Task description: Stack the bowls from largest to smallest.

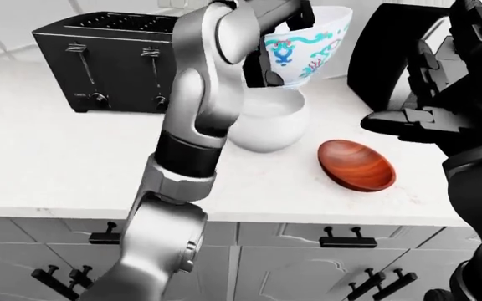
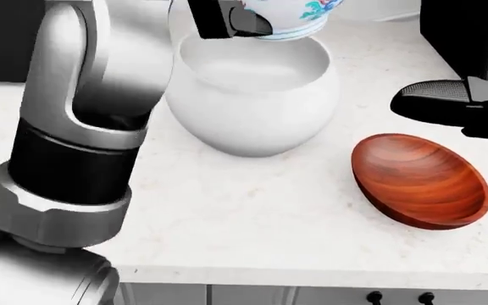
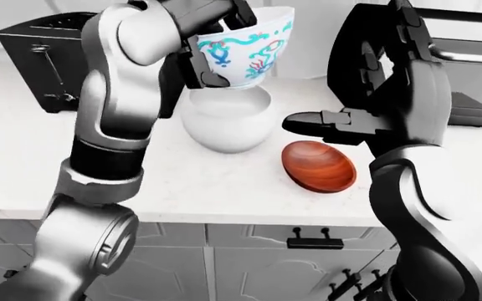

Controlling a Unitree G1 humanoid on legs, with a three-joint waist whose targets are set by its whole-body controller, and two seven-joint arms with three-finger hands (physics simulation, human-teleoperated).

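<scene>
left-eye view: the left hand (image 1: 266,59) holds a white porcelain bowl painted with turquoise and red scrollwork (image 1: 312,41) by its rim, fingers closed over the edge, tilted and lifted clear above the plain white round-bellied ceramic bowl (image 1: 270,122). the white bowl stands on the white speckled table (image 1: 57,163), and it looks the largest, so i judge it to be the base of the stack. at about four o'clock from it, near but apart, lies the shallow reddish-brown wooden bowl (image 1: 357,164), its open side up. a black four-slot toaster (image 1: 107,59) stands at ten o'clock from the white bowl.

head view: the painted bowl's foot hangs right over the white bowl's mouth at twelve o'clock, not yet seated; whether it touches the rim i cannot tell. the wooden bowl sits at four o'clock, untouched.

right-eye view: the right hand (image 3: 329,125) hovers just above the wooden bowl at about twelve o'clock from it, fingers stretched out flat, gripping nothing. a dark appliance (image 3: 475,75) stands at two o'clock.

progress, as a judgement: no bowl is nested yet. the first placement is nearly made; lowering and releasing the painted bowl is left, then the wooden bowl must be picked up and set inside it.
</scene>
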